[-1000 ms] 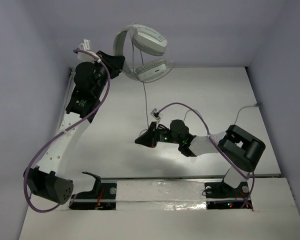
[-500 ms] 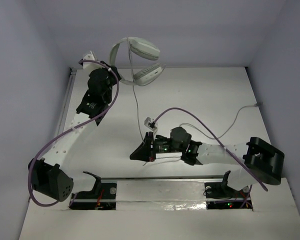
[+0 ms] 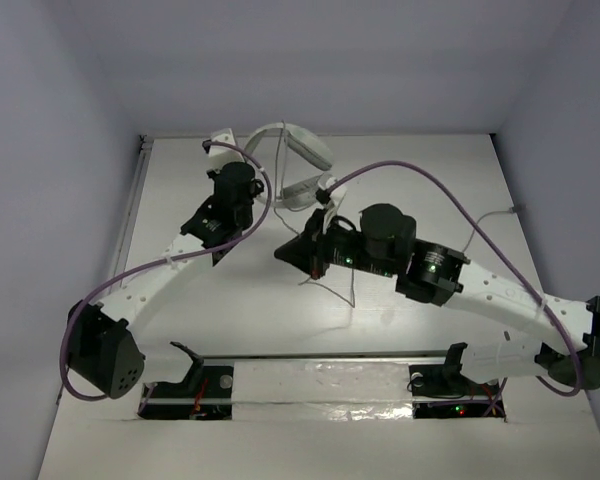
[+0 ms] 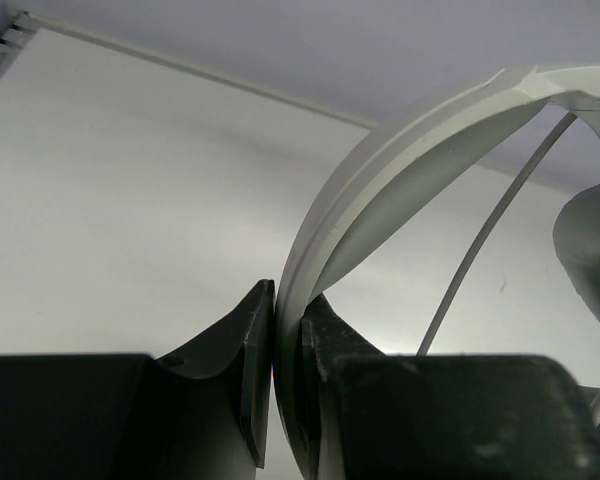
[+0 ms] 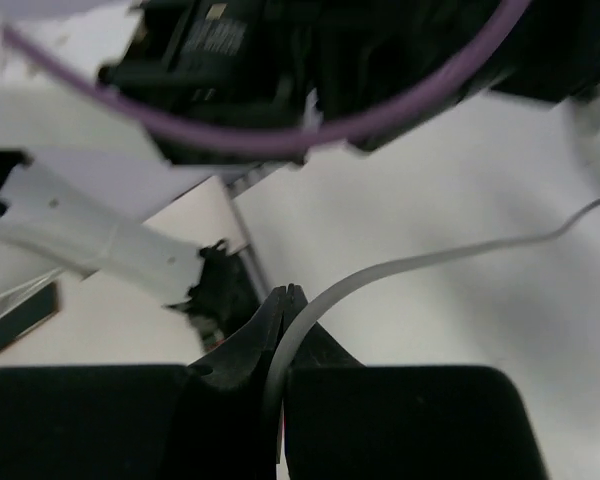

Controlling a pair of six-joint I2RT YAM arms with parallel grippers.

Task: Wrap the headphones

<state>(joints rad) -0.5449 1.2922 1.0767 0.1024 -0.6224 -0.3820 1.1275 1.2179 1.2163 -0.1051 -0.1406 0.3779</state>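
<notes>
The white headphones (image 3: 298,152) hang by the curved headband (image 4: 380,190) from my left gripper (image 3: 260,190), which is shut on the band (image 4: 285,330) above the far middle of the table. One ear cup (image 4: 588,250) shows at the right edge of the left wrist view. The thin grey cord (image 4: 490,240) runs down past the band. My right gripper (image 3: 283,252) is shut on the cord (image 5: 430,262), just near and right of the left gripper; its fingertips (image 5: 292,296) pinch it. More cord (image 3: 350,290) trails on the table below.
The left arm (image 5: 80,235) and a purple cable (image 5: 280,130) fill the top of the right wrist view. A white cable (image 3: 490,215) lies at the table's right side. Grey walls close in the back and sides. A metal rail (image 3: 380,355) marks the near edge.
My left gripper has brought the headphones down and nearer, toward the table's middle. My right arm has stretched out and moved far and up with the cord, close to the headphones.
</notes>
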